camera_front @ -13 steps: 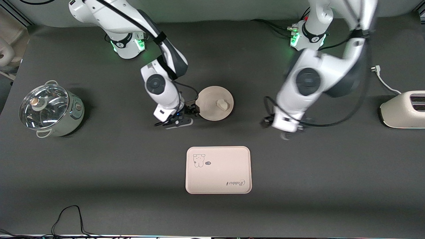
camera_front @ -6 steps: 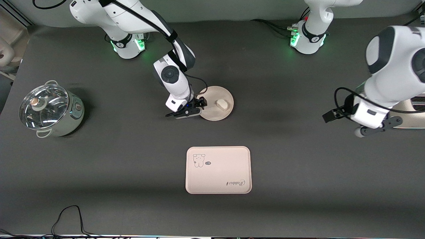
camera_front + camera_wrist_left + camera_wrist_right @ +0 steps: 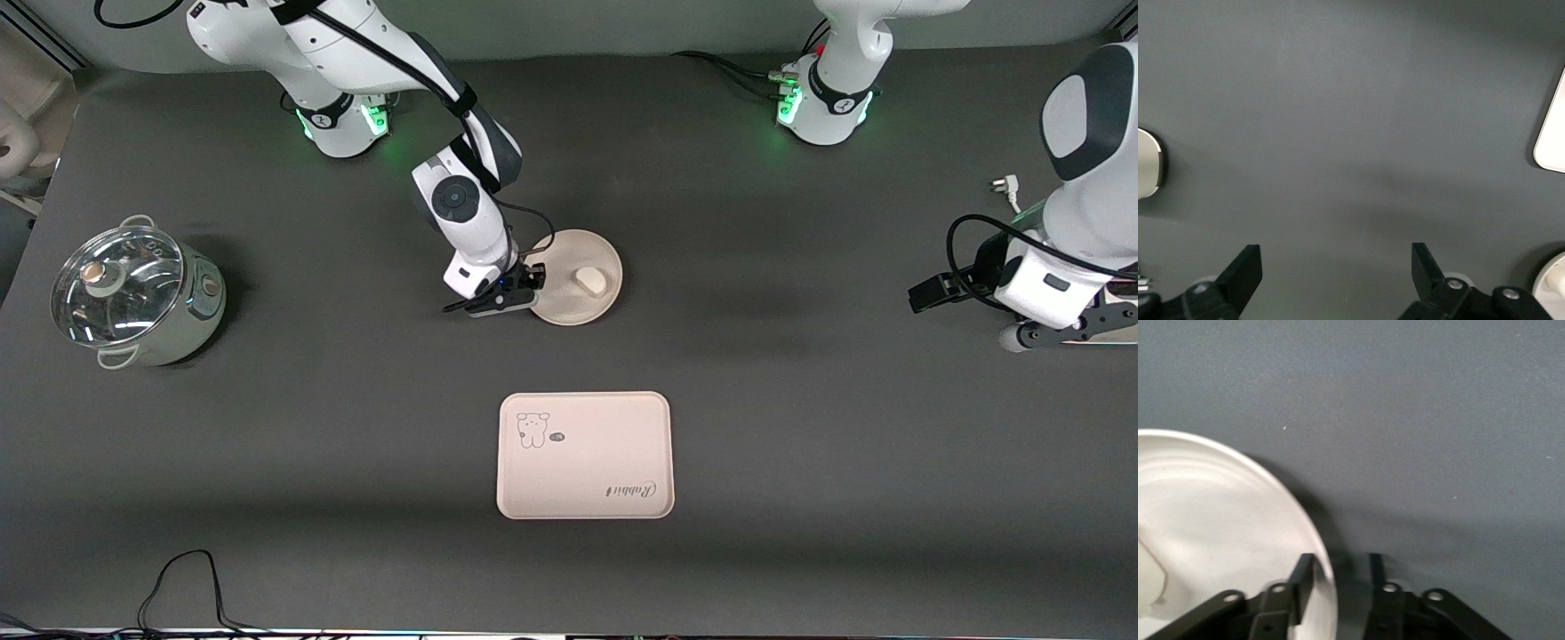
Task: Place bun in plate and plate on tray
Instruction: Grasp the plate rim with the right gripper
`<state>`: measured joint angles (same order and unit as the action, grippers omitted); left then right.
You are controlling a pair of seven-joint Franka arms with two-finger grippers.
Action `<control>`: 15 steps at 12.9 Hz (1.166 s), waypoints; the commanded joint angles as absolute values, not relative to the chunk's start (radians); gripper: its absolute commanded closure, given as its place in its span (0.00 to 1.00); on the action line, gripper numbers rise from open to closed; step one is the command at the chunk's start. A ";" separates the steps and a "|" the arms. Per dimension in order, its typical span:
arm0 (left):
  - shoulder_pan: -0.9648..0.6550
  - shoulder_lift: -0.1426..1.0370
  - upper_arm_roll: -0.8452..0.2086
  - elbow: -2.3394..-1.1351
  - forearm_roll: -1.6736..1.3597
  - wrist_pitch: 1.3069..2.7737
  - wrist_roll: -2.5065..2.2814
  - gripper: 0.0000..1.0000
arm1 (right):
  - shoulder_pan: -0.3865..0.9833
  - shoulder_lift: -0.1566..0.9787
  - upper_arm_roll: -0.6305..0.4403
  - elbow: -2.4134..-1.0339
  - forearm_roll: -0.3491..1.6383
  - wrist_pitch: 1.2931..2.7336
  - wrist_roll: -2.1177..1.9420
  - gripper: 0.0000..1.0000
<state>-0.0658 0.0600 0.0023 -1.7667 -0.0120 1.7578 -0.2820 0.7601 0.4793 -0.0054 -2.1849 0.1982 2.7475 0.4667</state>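
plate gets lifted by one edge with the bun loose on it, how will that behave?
The plate looks stiff, so probably no flex, though it may tilt since the right gripper straddles only its rim. The bun sits loose; the shallow rim may not stop it sliding.

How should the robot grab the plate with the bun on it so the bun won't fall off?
Probably by its thin raised rim, pinched from the side toward the right arm's end. The plate lies flat, so only the rim gives an edge. The right gripper already straddles it there, one finger inside, one outside. The bun sits clear. Lift level.
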 commanded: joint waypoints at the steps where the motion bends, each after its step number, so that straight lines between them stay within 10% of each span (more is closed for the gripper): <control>1: -0.158 0.054 0.086 -1.726 0.006 1.729 -0.265 0.00 | 0.778 0.476 -0.012 -2.186 0.222 2.758 0.480 0.99; 5: 0.046 0.058 -0.110 -1.663 0.073 1.694 -0.218 0.00 | 0.775 0.463 -0.011 -2.174 0.239 2.749 0.477 1.00; 15: 0.046 0.067 -0.115 -1.649 0.077 1.628 -0.221 0.00 | 0.658 0.468 -0.029 -1.731 0.322 2.386 0.460 1.00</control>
